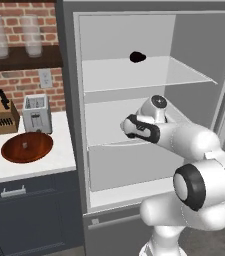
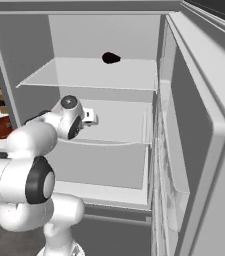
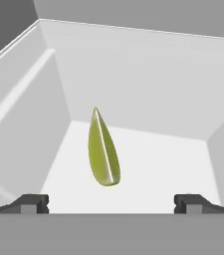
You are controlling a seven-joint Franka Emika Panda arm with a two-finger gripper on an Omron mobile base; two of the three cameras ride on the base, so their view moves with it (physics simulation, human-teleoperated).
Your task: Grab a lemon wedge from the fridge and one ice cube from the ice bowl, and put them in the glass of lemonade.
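Your fridge stands open with the arm reaching onto its middle shelf. On the counter the ice bowl sits untouched, so nothing looks delivered yet. Your gripper, jaws spread wide and empty, faces the lemon wedge on the shelf just ahead, not yet grasped.

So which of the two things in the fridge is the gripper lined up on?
The lemon wedge, yellow-green, lying between the open gripper's fingertips; the dark lump sits a shelf higher.

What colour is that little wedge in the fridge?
Yellow-green lemon wedge, clearest in the hand view.
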